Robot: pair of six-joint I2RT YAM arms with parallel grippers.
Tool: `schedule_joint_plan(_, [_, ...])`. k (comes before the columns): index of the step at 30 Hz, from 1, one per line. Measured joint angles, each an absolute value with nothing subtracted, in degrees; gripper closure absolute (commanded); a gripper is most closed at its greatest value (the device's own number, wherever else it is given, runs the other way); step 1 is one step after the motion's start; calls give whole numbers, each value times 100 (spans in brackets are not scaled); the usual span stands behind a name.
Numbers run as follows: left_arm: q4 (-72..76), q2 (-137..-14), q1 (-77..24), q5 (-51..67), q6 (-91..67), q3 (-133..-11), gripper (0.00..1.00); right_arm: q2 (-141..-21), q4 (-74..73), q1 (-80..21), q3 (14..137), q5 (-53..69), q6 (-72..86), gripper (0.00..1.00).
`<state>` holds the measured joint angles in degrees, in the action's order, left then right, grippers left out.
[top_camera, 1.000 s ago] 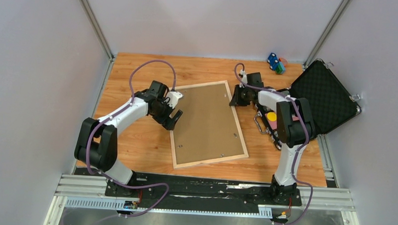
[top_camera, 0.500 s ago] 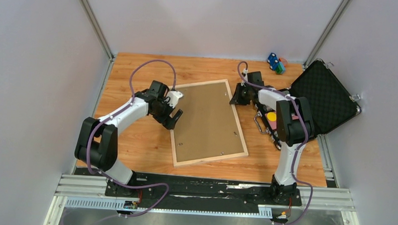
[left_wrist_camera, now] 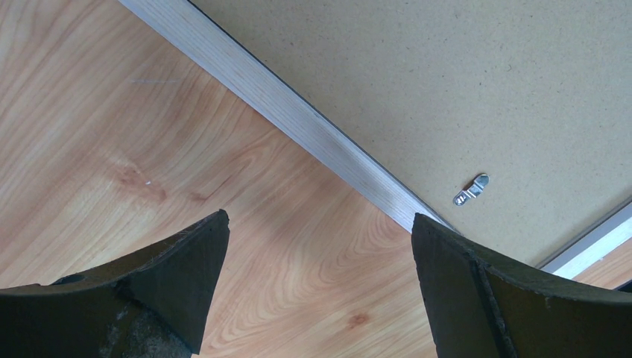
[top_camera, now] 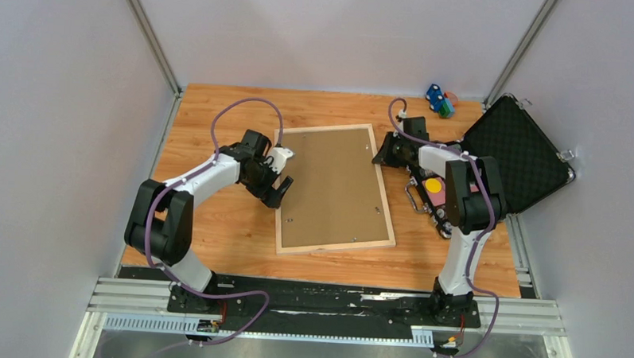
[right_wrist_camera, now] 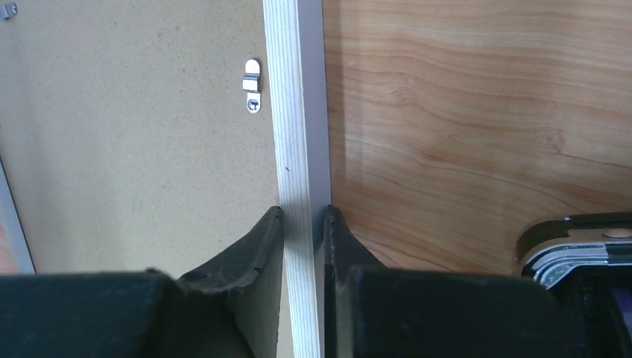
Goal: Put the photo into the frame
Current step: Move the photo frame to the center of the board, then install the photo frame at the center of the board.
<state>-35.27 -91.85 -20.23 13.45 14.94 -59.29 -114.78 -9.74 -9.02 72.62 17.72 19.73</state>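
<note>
Frame (top_camera: 335, 246): it lies flat on the desk (top_camera: 217, 223), face down, between the two arms.
Board (top_camera: 333, 187): the brown back board sits inside the frame's wood rim, facing up.
Clips: small metal clips (right_wrist_camera: 253, 86) sit on the board near the rim. One more (left_wrist_camera: 471, 190) shows in the left wrist view.
Photo: not in any view. It may be under the board, or off somewhere else. The views do not tell.
Right arm (top_camera: 464, 192): its jaws pinch the frame's right rail near the far corner, one finger (right_wrist_camera: 253, 246) on the board side and one on the desk side.
Left arm (top_camera: 194, 179): its jaws are spread wide and hold nothing. They hang over the frame's left rail, one finger reaching over the board. Whether one finger touches the rail cannot be told.
Case (top_camera: 517, 162): an open black case sits to the right, close to the right arm.
Step in hand: likely setting the frame in a good spot and holding it steady, with the back closed.
How far along: hard to say, as the photo is hidden.
Next move: if the board has to come off, the small clips are already turned aside. Lifting the board calls for a fine, gentle touch from the left jaws while the right jaws hold the rail firm so the frame does not slide.
</note>
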Motion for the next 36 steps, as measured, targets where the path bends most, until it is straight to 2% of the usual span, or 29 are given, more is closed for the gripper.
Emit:
schedule_joint_plan(4, [-3524, -9223, -2023, 1431, 1494, -5929, 0, -11417, -869, -897, 7150, 1728, 1990, 99])
schedule_joint_plan(6, [-3524, -9233, -2023, 1481, 1494, -5929, 0, -11375, -843, -886, 7094, 1693, 1990, 95])
schedule_joint_plan(10, [-3518, -9238, -2027, 1579, 1494, -5929, 0, -11295, -816, -864, 6991, 1643, 1986, 65])
schedule_joint_plan(15, [-3489, -9238, -2062, 1601, 1492, -5929, 0, -11242, -819, -829, 6928, 1608, 2047, 46])
schedule_joint_plan(24, [-3487, -9238, -2071, 1533, 1494, -5929, 0, -11216, -1144, -1013, 7118, 1149, 1905, 41])
schedule_joint_plan(28, [-3492, -9236, -2071, 1507, 1496, -5929, 0, -11212, -1236, -1087, 7170, 985, 1828, 33])
schedule_joint_plan(36, [-3546, -9085, -2180, 1566, 1573, -5929, 0, -11179, -1319, -1135, 7177, 978, 1667, 35])
